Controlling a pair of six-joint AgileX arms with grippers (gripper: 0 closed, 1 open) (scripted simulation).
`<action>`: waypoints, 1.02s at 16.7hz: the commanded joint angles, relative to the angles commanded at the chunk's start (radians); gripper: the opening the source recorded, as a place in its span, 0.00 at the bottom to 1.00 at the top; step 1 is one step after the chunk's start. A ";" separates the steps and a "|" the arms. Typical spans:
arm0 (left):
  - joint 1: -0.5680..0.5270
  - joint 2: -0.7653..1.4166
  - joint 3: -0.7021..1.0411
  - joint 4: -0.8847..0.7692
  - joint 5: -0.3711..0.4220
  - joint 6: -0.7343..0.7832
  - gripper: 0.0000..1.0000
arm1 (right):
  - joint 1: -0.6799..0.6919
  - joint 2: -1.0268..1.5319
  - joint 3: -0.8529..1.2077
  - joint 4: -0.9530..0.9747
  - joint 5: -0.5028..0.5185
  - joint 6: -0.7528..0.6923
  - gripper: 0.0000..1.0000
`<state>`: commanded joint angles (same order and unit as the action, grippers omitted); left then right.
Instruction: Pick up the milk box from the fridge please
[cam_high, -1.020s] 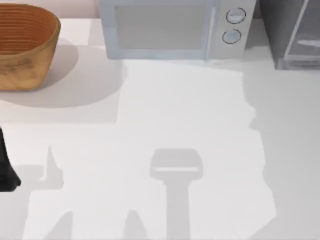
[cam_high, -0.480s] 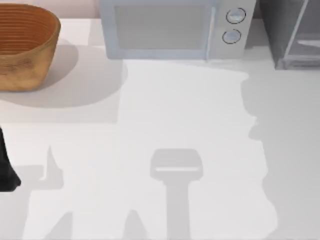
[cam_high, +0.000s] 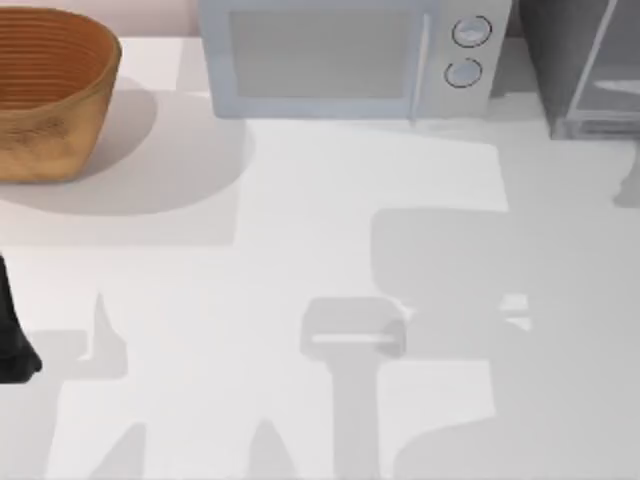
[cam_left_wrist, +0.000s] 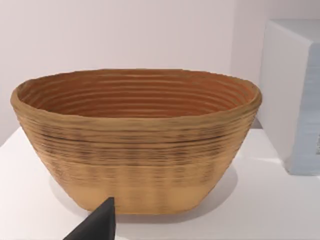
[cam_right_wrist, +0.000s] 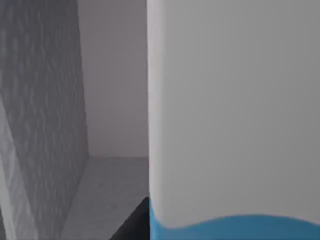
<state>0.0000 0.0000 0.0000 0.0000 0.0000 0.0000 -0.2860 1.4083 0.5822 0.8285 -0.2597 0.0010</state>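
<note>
The milk box (cam_right_wrist: 230, 125) is seen very close in the right wrist view, inside the fridge (cam_right_wrist: 40, 125) beside its speckled wall, judged light, thin-walled and crushable, best taken gently across its flat body; the pincer's opening cannot be told.

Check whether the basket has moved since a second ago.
No. The basket sits at the same spot left of the microwave in the top view.
</note>
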 joint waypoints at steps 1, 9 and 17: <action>0.000 0.000 0.000 0.000 0.000 0.000 1.00 | 0.017 -0.094 -0.038 -0.053 0.016 0.000 0.00; 0.000 0.000 0.000 0.000 0.000 0.000 1.00 | 0.175 -0.962 -0.387 -0.539 0.162 0.006 0.00; 0.000 0.000 0.000 0.000 0.000 0.000 1.00 | 0.284 -1.401 -0.579 -0.823 0.258 -0.001 0.00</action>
<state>0.0000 0.0000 0.0000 0.0000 0.0000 0.0000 -0.0022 0.0072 0.0033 0.0052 -0.0020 0.0003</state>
